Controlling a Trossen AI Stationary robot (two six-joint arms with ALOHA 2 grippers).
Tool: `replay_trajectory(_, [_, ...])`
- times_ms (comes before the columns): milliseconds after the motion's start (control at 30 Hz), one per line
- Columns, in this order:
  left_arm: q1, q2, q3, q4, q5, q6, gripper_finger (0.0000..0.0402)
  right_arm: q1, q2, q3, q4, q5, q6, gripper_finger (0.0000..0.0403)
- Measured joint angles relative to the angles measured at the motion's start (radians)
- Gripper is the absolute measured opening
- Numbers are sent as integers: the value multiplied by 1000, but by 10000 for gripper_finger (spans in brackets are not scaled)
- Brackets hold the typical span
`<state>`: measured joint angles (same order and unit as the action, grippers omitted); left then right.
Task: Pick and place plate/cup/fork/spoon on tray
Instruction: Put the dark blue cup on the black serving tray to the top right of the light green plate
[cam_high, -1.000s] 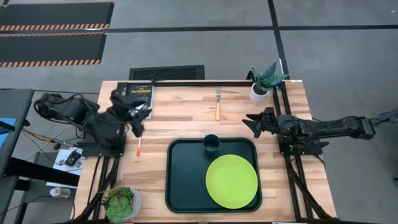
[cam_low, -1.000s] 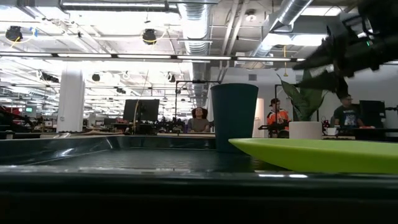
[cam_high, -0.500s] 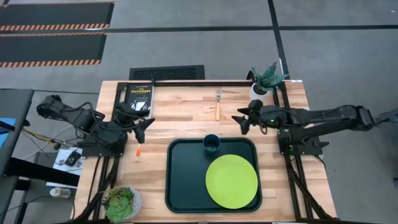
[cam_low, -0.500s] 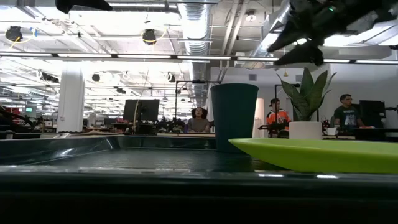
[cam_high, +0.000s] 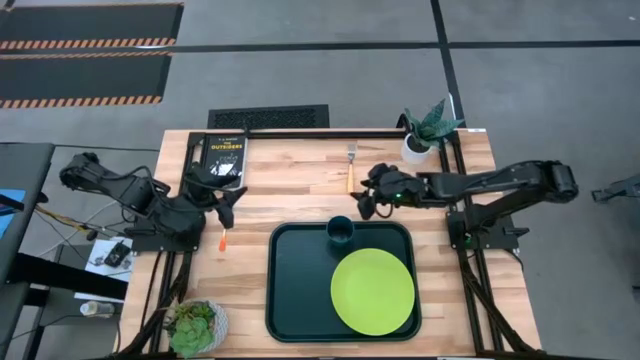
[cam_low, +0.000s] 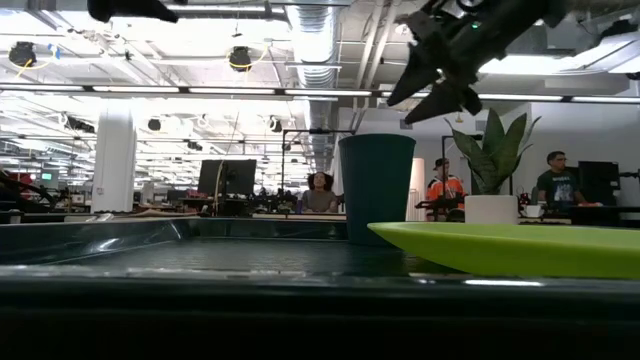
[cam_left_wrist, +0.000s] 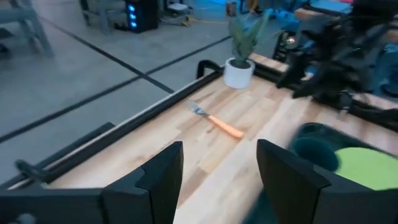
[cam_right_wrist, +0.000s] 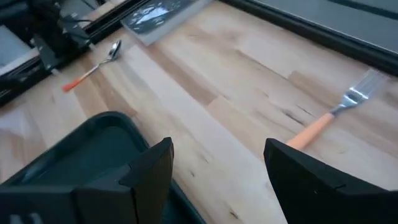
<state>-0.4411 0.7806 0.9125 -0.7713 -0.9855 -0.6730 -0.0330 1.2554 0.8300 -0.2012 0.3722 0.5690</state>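
The dark green tray (cam_high: 300, 290) lies at the table's near middle. The lime-green plate (cam_high: 372, 291) lies flat on it. The teal cup (cam_high: 339, 230) stands upright at the tray's far rim. The fork (cam_high: 351, 168) lies on the table beyond the tray, tines toward the far edge. The spoon (cam_high: 222, 238) lies on the table left of the tray. My right gripper (cam_high: 365, 196) is open and empty, above the table just right of the fork's handle (cam_right_wrist: 314, 127). My left gripper (cam_high: 232, 203) is open and empty, above the spoon's far end.
A black book (cam_high: 222, 152) lies at the far left. A white pot with a plant (cam_high: 420, 140) stands at the far right corner, and a succulent pot (cam_high: 195, 325) at the near left corner. Bare wood lies between the book and the fork. People sit in the room behind.
My right gripper has gone toward the table's left edge, from beside the right rail to just right of the fork, staying open. My left arm has dropped lower, its gripper staying over the spoon. The spoon, fork, cup and plate have not moved.
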Motion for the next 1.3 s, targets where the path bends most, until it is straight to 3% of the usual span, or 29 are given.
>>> replay_trajectory(200, [-34, -59, -132, 36, -19, -83, 192, 0, 102, 88, -67, -14, -48, 276])
replay_trajectory(433, [-98, -122, -264, 193, -15, -110, 193, 1, 214, 140, -85, -87, -70, 276])
replay_trajectory(667, [-123, -127, -283, 248, -15, -110, 193, 11, 272, 140, -84, -139, -70, 276])
replay_trajectory(1300, [-125, -127, -283, 247, -13, -110, 193, 47, 240, 140, -108, -135, -84, 276])
